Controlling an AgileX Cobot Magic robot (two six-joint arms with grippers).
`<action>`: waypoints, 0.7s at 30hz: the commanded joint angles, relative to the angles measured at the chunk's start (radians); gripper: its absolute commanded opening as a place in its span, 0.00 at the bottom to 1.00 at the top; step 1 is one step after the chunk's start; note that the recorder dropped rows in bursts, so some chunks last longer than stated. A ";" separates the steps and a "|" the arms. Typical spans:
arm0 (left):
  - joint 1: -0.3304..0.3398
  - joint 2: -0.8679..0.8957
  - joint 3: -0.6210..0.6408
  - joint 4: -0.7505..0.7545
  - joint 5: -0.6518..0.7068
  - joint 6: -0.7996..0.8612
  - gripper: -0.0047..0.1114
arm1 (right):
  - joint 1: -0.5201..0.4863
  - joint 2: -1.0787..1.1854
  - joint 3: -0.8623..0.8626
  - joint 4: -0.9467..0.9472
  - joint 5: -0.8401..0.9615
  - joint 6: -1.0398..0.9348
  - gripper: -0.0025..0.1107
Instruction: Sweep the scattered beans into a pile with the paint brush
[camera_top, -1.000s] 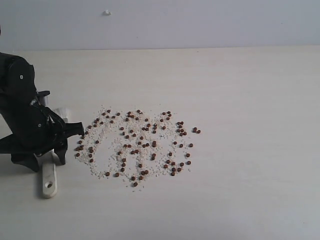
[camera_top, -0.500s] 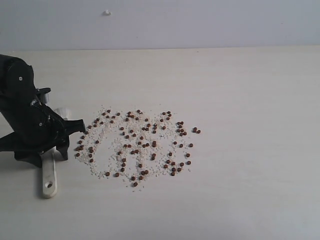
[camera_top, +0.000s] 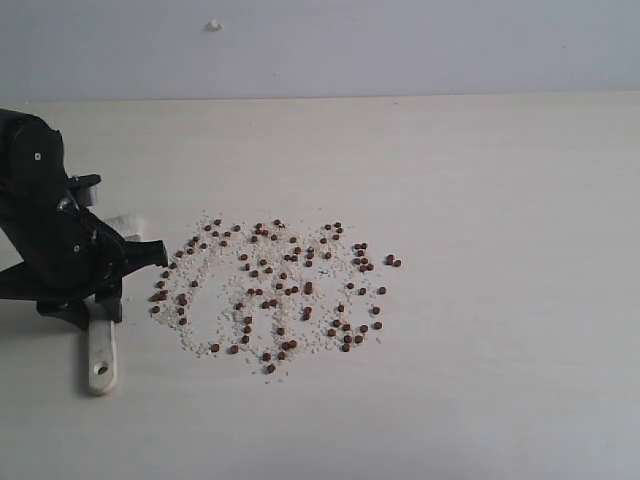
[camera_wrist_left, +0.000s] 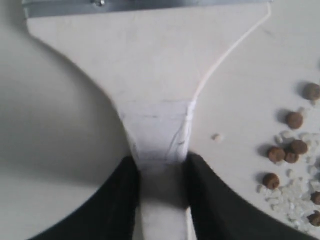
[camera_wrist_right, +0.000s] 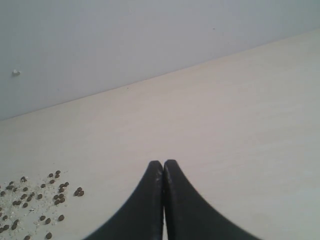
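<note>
Near the desk's left edge in the exterior view, the left gripper had its jaws clamped on the narrow neck of the paint brush, which lay flat. The beans lay scattered among off-white crumbs just beside it, toward the desk's middle. The right gripper held its jaws pressed together.

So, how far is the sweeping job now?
Done: nothing swept; the tiny reddish-brown beans lie scattered among off-white crumbs. In hand: the left end effector clamps the wide wooden-handled paint brush, flat on the table. Left: lifting it and all sweeping.
</note>
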 joint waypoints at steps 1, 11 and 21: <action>0.002 0.008 0.014 0.000 -0.001 0.059 0.04 | -0.004 -0.005 0.002 -0.003 -0.006 -0.006 0.02; 0.002 -0.034 0.012 0.074 -0.030 0.106 0.04 | -0.004 -0.005 0.002 -0.005 -0.006 -0.006 0.02; 0.002 -0.137 0.012 0.125 -0.026 0.126 0.04 | -0.004 -0.005 0.002 -0.005 -0.006 -0.006 0.02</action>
